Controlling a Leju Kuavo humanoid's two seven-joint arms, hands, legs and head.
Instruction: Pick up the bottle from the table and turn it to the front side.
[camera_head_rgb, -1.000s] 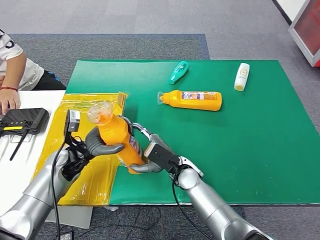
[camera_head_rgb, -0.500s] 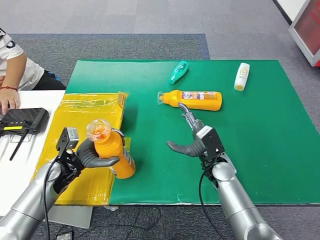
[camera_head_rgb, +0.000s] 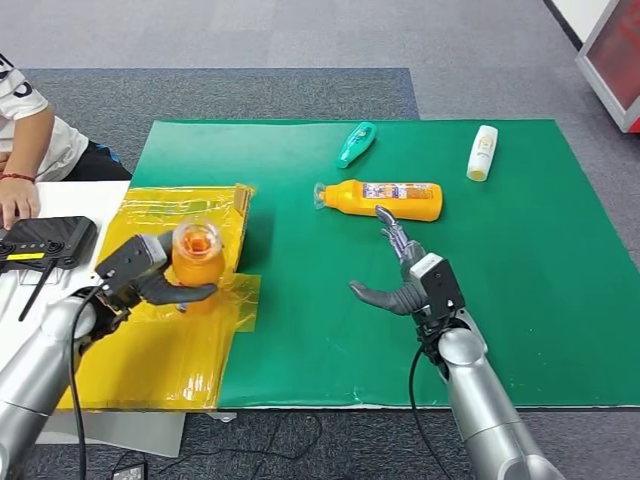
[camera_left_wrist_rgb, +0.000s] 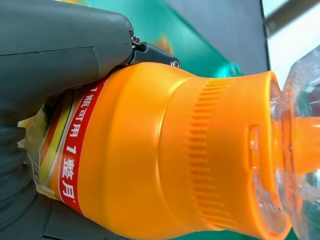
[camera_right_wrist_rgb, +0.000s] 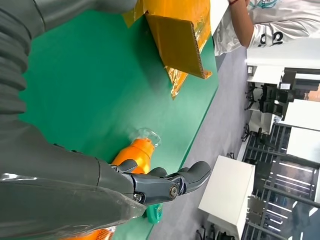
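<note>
Gripped around its body by the left hand (camera_head_rgb: 143, 275), the orange bottle (camera_head_rgb: 195, 255) is held above the yellow sheet (camera_head_rgb: 162, 350). A slip is risked if that grasp loosens. The right hand (camera_head_rgb: 404, 280) is held spread and empty.

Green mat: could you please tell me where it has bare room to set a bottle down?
The green mat is bare along its near edge, on both sides of the right hand, and across its right half below the white bottle. The far middle is crowded: the teal bottle and the lying orange bottle.
</note>
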